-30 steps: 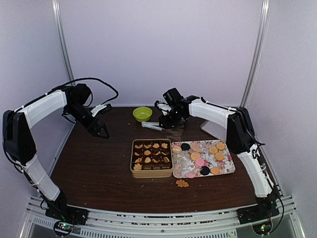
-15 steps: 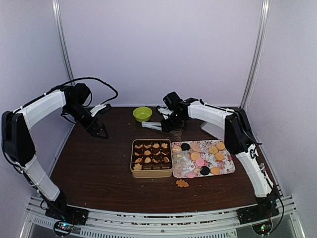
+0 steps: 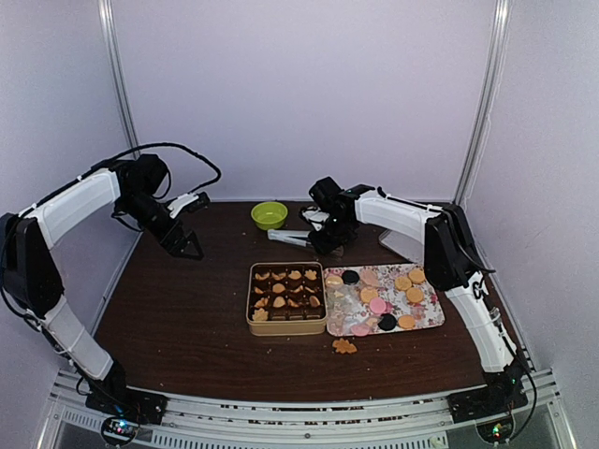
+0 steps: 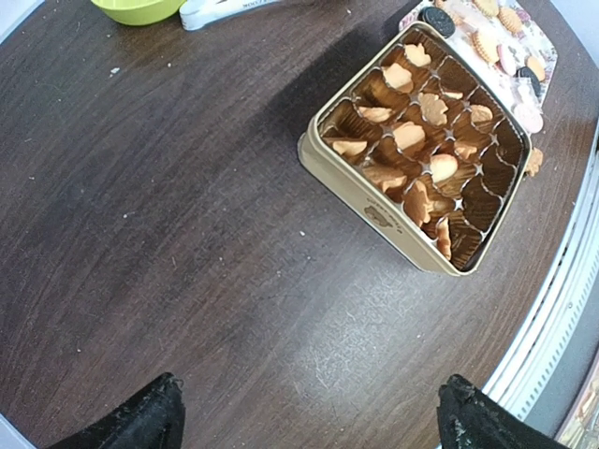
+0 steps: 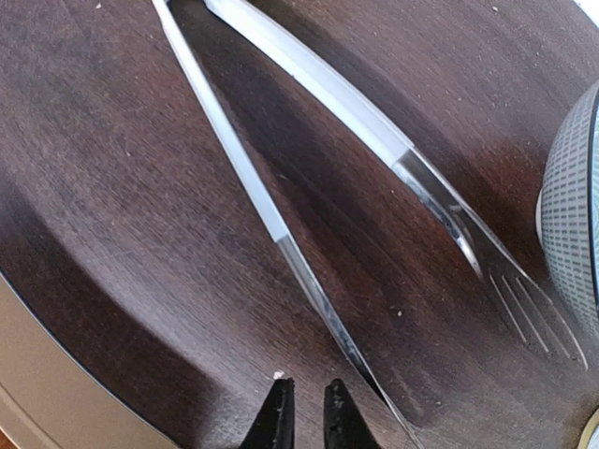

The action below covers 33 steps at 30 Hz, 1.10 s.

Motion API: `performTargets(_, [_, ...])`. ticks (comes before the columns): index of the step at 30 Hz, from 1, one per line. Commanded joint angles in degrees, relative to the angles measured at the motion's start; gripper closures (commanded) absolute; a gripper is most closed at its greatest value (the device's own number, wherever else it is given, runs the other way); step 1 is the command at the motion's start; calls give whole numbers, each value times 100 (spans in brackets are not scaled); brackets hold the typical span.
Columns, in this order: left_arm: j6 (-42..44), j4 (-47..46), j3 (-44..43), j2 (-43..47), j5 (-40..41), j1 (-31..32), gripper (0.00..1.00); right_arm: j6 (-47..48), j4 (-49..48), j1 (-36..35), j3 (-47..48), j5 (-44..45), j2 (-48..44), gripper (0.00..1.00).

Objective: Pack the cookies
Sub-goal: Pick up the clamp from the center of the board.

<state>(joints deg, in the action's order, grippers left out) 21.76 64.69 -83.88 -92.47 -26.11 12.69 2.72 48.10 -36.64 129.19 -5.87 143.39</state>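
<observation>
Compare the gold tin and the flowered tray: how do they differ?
The tin is square with high walls; the tray is flat and longer. The tin keeps its cookies apart in the pockets of a brown plastic insert; the tray's lie loose. The tin's are all tan-orange; the tray also has pink and black ones. Both hold cookies and stand side by side.

Your right claw [image 3: 327, 245] has come down from its raised spot above the tongs [image 3: 290, 237]. It now sits low over the desk [image 3: 187, 309], just at the tongs' right end, and its wrist has dropped with it. Your left claw [image 3: 187, 247] has drawn a little to the left and toward the far side, and that arm's upright link leans further left.
</observation>
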Motion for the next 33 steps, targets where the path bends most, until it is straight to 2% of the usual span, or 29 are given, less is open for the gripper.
performTargets(1, [134,9,5,229,-17,-42,3,31,170,32,109,201,25,94])
performTargets(4, [152,9,45,281,-17,-43,3,61,157,17,69,220,8,100])
performTargets(12, [162,13,97,380,-17,-44,3,187,-481,-46,-695,235,-504,100])
performTargets(19, [164,34,100,446,1,-39,3,311,-700,-62,-920,280,-870,100])
performTargets(23, [171,34,125,443,-7,-43,3,260,-668,-6,-813,219,-873,70])
performTargets(25, [192,35,154,451,-14,-43,3,220,-740,20,-847,131,-921,60])
performTargets(28, [221,31,199,478,-17,-48,3,180,-887,39,-983,-74,-1036,56])
performTargets(33, [250,28,256,467,-34,-40,3,146,-817,130,-879,-92,-940,57])
